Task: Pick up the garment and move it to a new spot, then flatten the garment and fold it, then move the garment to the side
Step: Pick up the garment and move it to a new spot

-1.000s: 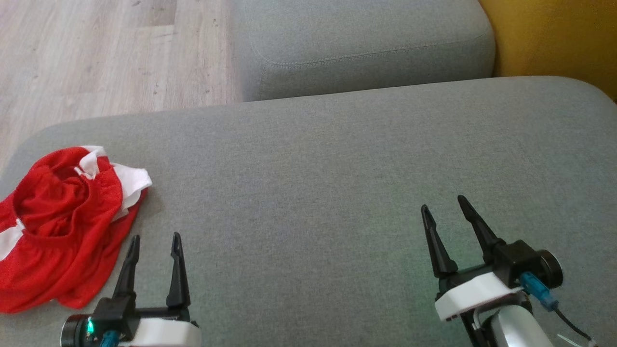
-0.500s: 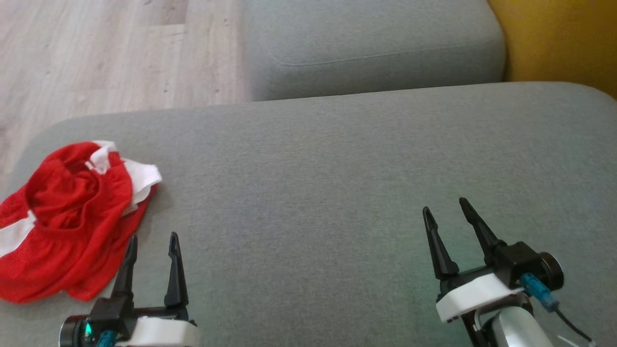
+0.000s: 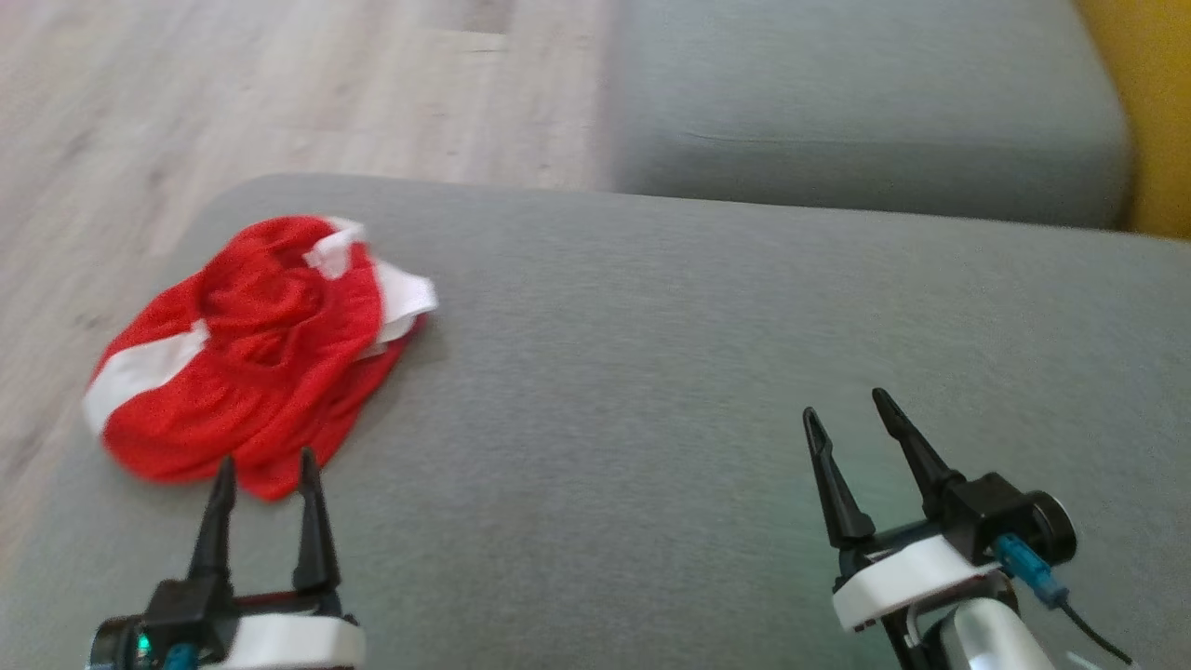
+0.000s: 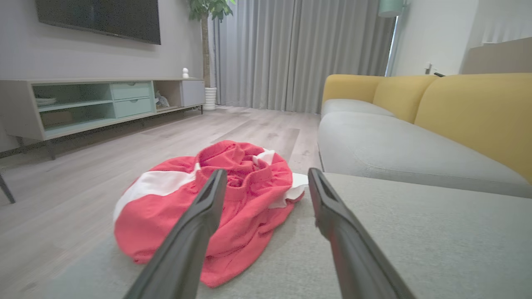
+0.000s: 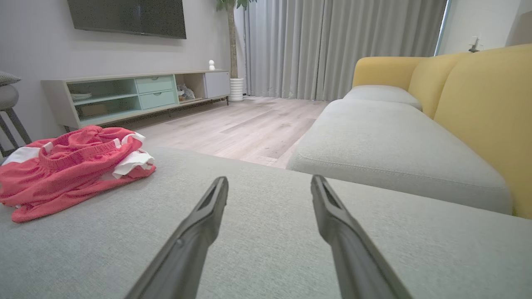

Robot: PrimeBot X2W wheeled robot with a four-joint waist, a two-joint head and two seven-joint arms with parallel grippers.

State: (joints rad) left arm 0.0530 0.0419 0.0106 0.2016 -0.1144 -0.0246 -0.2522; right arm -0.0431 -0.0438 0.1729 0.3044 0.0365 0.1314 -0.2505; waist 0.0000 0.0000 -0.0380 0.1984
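Head view, nearest first: you have the left gripper [image 3: 265,458] at the lower left, jaws spread wide and empty, its tips at the near hem of the red shorts [image 3: 251,363]. Whether the tips touch the cloth cannot be told. The right gripper [image 3: 845,403] is at the lower right, also wide and empty, well apart from the shorts over bare grey seat cushion [image 3: 651,354].

The shorts lie crumpled at the left end of that cushion, close to its edge. White side stripes show, and the elastic waistband is bunched on top. Beyond them are the wood floor [image 3: 279,84], a second grey cushion [image 3: 865,121] and a yellow backrest [image 3: 1158,112].

Step in hand, as judged: the first one, the pick-up; nothing is grasped yet.

Next move, as judged:
1. Advance and lower the left gripper onto a raised fold, such as the waistband.
2. Close on several layers, since loose mesh may slip from a shallow pinch.
3. Lift clear before carrying the shorts toward the open cushion area on the right.
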